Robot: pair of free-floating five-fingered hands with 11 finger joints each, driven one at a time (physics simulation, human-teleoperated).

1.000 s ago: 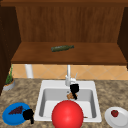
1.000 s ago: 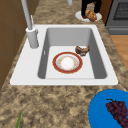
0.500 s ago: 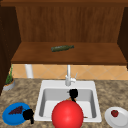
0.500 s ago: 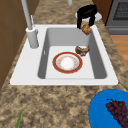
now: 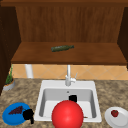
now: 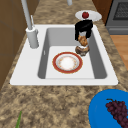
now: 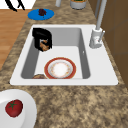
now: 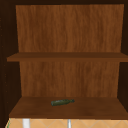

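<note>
My right hand (image 5: pixel 72 98) hangs over the white sink (image 5: pixel 43 86), behind a red ball (image 5: pixel 67 115). Seen from the left, this hand (image 6: pixel 83 28) has its fingers curled round a brown pastry (image 6: pixel 82 40), just above a second brown piece (image 6: pixel 82 50) on the sink floor. In the right side view the hand (image 7: pixel 41 36) grips the pastry (image 7: pixel 44 46) above the sink's far end. A red-rimmed plate (image 6: pixel 67 62) lies flat in the sink beside it. My left hand (image 5: pixel 28 115) floats at the edge of the blue plate (image 5: pixel 7 117), fingers loose.
Grapes (image 6: pixel 117 110) lie on the blue plate left of the sink. A tomato (image 7: pixel 13 108) sits on a white plate (image 7: pixel 28 117) to the right. The faucet (image 5: pixel 68 77) stands at the sink's back. A green bottle (image 8: pixel 62 102) lies on the lower shelf. A potted plant (image 5: pixel 8 82) is far left.
The right hand has lowered the brown pastry from higher up over the sink toward the piece lying there. The left hand has stayed put.
</note>
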